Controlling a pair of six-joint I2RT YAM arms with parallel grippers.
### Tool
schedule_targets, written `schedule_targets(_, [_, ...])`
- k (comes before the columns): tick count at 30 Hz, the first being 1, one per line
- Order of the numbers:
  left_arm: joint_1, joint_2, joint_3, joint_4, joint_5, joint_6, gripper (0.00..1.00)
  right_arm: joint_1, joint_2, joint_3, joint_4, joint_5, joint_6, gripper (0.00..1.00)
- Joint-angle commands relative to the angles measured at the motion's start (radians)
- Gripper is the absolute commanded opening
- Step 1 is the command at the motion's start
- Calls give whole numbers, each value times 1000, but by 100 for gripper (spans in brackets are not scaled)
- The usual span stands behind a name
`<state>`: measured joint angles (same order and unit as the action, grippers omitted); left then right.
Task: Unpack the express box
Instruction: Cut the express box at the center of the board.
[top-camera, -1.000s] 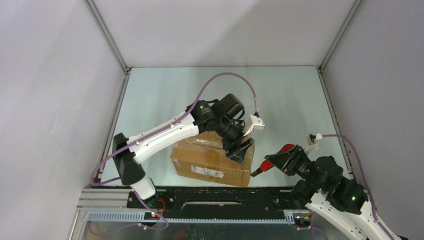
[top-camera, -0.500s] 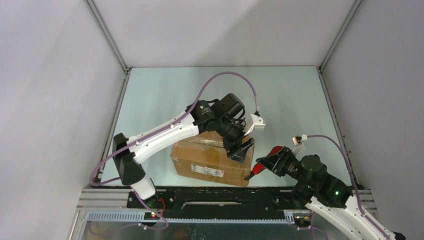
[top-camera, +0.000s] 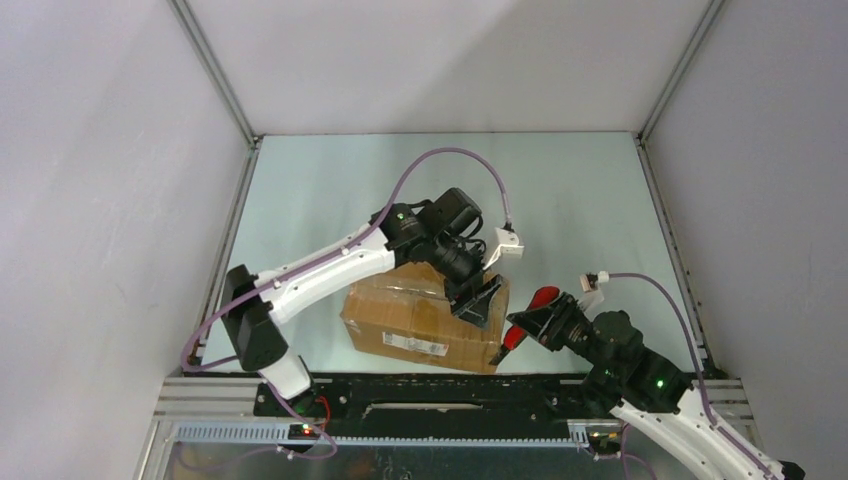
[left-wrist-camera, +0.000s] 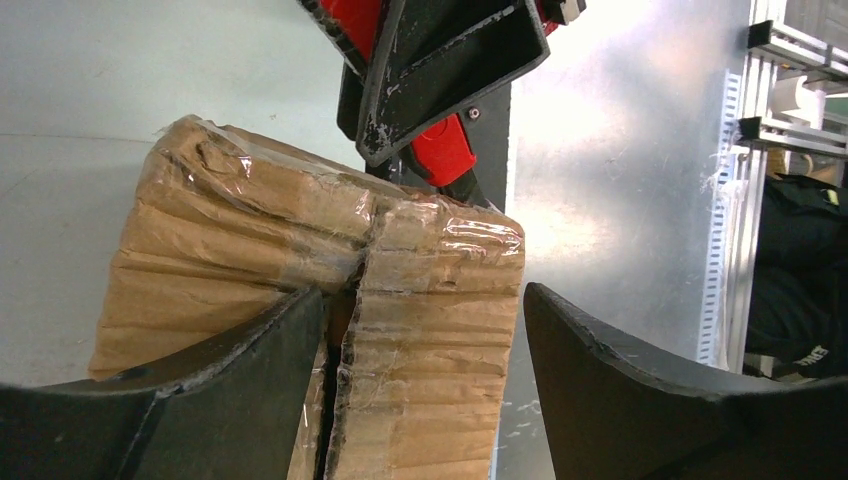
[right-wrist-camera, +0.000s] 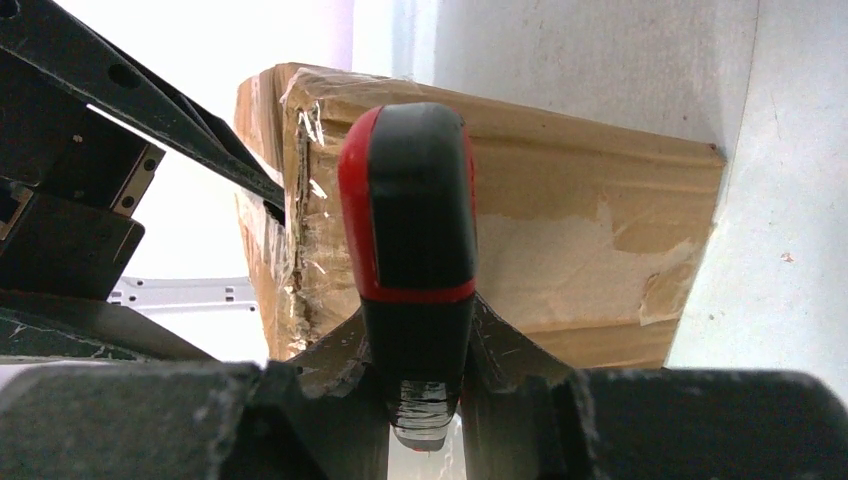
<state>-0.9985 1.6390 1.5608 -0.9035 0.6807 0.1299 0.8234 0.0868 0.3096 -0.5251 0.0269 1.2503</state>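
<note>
We're looking at the express box (top-camera: 415, 322), low and centre in the overhead view, on the pale green table (top-camera: 320, 190) with its white label (top-camera: 412, 343) facing the bottom of the frame. The left gripper (top-camera: 480, 298) sits at the box's right end with its jaws apart. In its wrist view, one finger covers the cardboard just left of the taped flap seam and the other hangs clear of the cardboard edge. The right gripper (top-camera: 522, 328) reaches in from the lower right, clamped tight on a red-and-black tool (top-camera: 545, 297). The tool's tip points at that same end, and we can't tell if it touches. The tape (left-wrist-camera: 300, 190) there looks wrinkled.
</note>
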Motion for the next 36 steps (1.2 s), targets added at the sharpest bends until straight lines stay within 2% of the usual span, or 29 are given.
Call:
schedule_targets(1, [-3,56,-59,-25,52,-21,79,-1,26,-18,84,33,1,0])
schedule_targets(5, [-7,53,-82,-17,51,-51,74,4,76,-31,149,30,11,0])
schedule_targets(10, [-9,48,-103,-30,44,-102,61,25,82,-53,202,48,31,0])
schedule_targets(13, [-9,41,-131,-12,109,-122,60,37,94,-63,216,52,36,0])
schedule_targets(15, [-10,38,-135,-6,133,-150,62,54,102,-67,223,65,43,0])
schedule_targets(18, [-9,29,-137,36,201,-191,76,86,117,-63,237,92,38,0])
schedule_targets(19, [-9,29,-137,49,231,-200,77,92,124,-61,241,96,38,0])
schedule_targets(22, [-5,21,-134,83,271,-236,61,109,143,-61,257,105,39,0])
schedule_targets(25, [-1,6,-128,102,280,-261,35,120,141,-61,252,124,41,0])
schedule_targets(28, [1,-6,-118,109,285,-274,17,121,131,-56,239,136,39,0])
schedule_targets(32, [3,-23,-75,81,244,-258,2,120,126,-43,218,145,34,0])
schedule_targets(36, [-6,-75,-82,74,141,-183,0,120,130,-30,206,144,29,0])
